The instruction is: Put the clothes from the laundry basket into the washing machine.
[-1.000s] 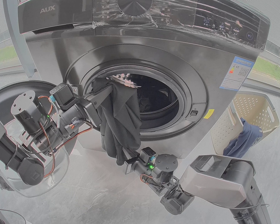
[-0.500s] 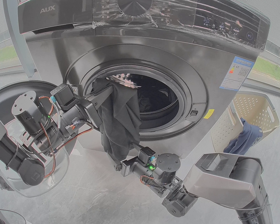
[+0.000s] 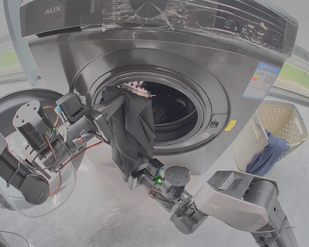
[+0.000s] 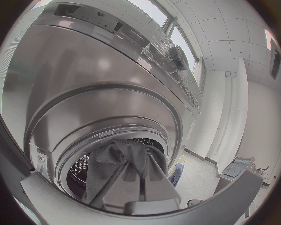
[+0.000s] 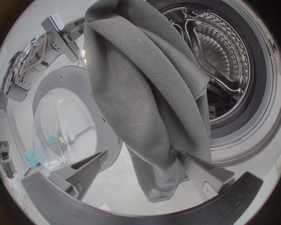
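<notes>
Right arm, shift: swung toward the robot's left and slightly upward, bringing the right gripper (image 3: 125, 174) to the hanging lower end of the dark grey garment (image 3: 133, 127); left arm unchanged.
Head view, dark grey garment: draped at the left rim of the washing machine (image 3: 206, 80) opening. The top is at the mouth of the drum (image 3: 176, 109), and the rest hangs outside, down the front panel.
Head view, left gripper (image 3: 118, 99): at the opening's left edge, clamped on the top of the dark grey garment.
Head view, door (image 3: 1, 101): swung open on the machine's left, behind the left arm.
Head view, laundry basket (image 3: 284, 120): pale and perforated, on the floor to the machine's right. A blue garment (image 3: 270, 153) hangs over its near rim.
Left wrist view, left gripper (image 4: 142, 175): fingers pressed together, with mesh cloth of the dark grey garment (image 4: 117, 158) bunched over the tips, in front of the drum opening.
Right wrist view, right gripper (image 5: 141, 155): jaws wide. The lower end of the dark grey garment (image 5: 131, 88) hangs between them, one finger (image 5: 193, 167) touching the cloth and the other apart from it.
Right wrist view, drum (image 5: 222, 49): perforated steel, with dark clothing low inside.
</notes>
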{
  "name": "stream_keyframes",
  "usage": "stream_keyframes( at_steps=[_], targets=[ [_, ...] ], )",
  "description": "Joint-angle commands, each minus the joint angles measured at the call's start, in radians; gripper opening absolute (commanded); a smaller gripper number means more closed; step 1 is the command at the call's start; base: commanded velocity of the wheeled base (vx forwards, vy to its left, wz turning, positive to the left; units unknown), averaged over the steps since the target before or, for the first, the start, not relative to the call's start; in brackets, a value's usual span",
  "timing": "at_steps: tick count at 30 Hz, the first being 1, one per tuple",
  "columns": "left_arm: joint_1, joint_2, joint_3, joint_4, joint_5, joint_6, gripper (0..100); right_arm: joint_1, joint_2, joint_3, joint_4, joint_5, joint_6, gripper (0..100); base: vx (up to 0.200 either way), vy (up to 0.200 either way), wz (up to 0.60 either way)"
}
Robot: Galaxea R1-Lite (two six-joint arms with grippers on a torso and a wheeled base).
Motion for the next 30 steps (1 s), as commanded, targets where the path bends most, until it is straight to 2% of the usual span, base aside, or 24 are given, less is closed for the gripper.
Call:
stream_keyframes(
  at_steps=[1,6,15,21,22,30],
  targets=[
    [0.005,0.002,0.0,0.0,0.0,0.0,0,0.0,0.016,-0.008,-0.004,-0.001,0.0,0,0.0,0.0,0.0],
    [0.005,0.002,0.0,0.0,0.0,0.0,0,-0.003,-0.023,0.033,-0.011,-0.002,0.001,0,0.0,0.0,0.0],
    [0.006,0.002,-0.002,0.0,0.0,0.0,0,-0.003,-0.162,0.194,-0.017,-0.011,0.011,0,0.0,0.0,0.0],
    [0.006,0.002,0.0,0.0,0.0,0.0,0,0.004,-0.141,0.211,-0.013,-0.011,0.011,0,0.0,0.0,0.0],
    [0.006,0.0,0.0,0.0,0.0,0.0,0,0.006,-0.129,0.205,-0.013,-0.011,0.011,100,0.0,0.0,0.0],
    [0.005,0.0,-0.002,0.0,0.0,0.0,0,0.003,-0.076,0.153,-0.008,0.021,0.001,100,0.0,0.0,0.0]
  ],
)
